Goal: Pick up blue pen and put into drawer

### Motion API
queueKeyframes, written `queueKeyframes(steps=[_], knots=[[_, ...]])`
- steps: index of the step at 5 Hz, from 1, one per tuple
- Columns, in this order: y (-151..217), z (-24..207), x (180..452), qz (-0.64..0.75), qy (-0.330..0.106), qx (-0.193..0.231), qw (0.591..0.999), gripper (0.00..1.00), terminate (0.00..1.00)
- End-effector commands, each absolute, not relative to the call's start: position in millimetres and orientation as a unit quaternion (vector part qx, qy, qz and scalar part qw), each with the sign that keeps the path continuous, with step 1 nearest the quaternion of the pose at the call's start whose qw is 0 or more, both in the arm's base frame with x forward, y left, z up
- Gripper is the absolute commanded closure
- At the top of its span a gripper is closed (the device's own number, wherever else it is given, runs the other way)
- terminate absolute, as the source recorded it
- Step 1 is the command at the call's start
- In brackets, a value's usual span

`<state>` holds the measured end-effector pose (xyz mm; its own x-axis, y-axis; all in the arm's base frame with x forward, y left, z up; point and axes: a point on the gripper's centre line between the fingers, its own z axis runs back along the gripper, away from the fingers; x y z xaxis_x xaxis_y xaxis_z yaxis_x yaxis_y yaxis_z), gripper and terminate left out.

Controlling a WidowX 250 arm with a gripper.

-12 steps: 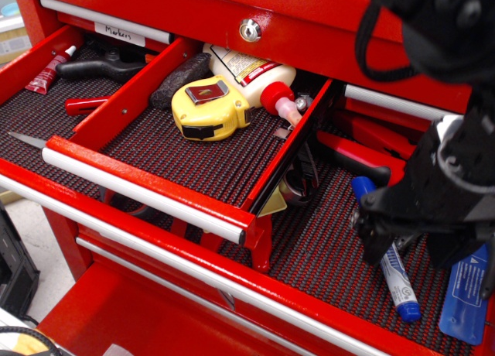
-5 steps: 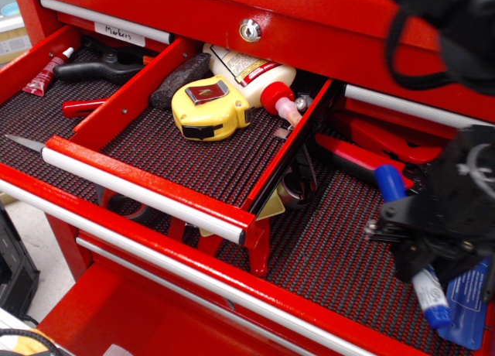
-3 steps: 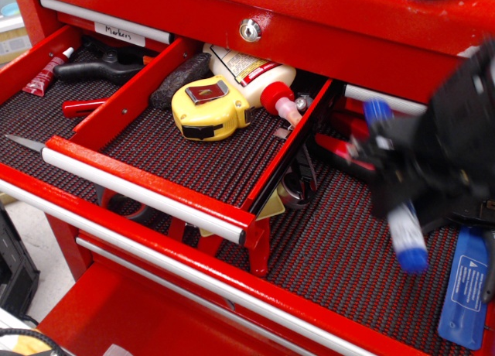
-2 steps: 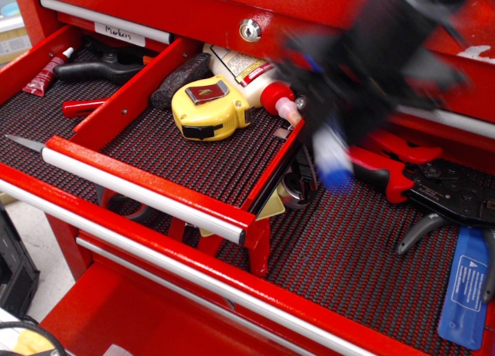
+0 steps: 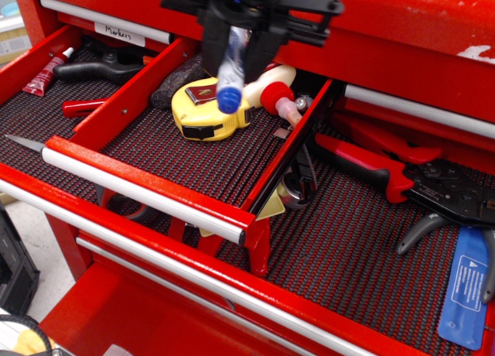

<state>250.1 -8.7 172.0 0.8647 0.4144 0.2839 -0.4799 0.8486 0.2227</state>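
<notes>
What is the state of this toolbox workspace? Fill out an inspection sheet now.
Surface: dark mesh liner in the red drawers.
Job's things: pen held in the air over the drawer, blue end down, above the tape measure; not yet released.
Clutter: glue bottle and tape measure in the drawer; red-handled pliers, dark crimpers and a flat blue tool in the wide drawer; tube far left.
Grippers: gripper shut on the pen.
Cables: black cord at the bottom left, beside the cabinet.
Surroundings: red cabinet with a lock; a "Markers" label.
</notes>
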Motion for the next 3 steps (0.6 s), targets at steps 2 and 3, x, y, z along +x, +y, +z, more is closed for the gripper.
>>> queueKeyframes(steps=[2,3], knots=[[-3.2,179.5,260.1,0.272,-0.176,0.133,0.937,0.0,0.0],[-3.2,179.5,260.1,0.272,-0.176,0.133,0.937,0.0,1.0]])
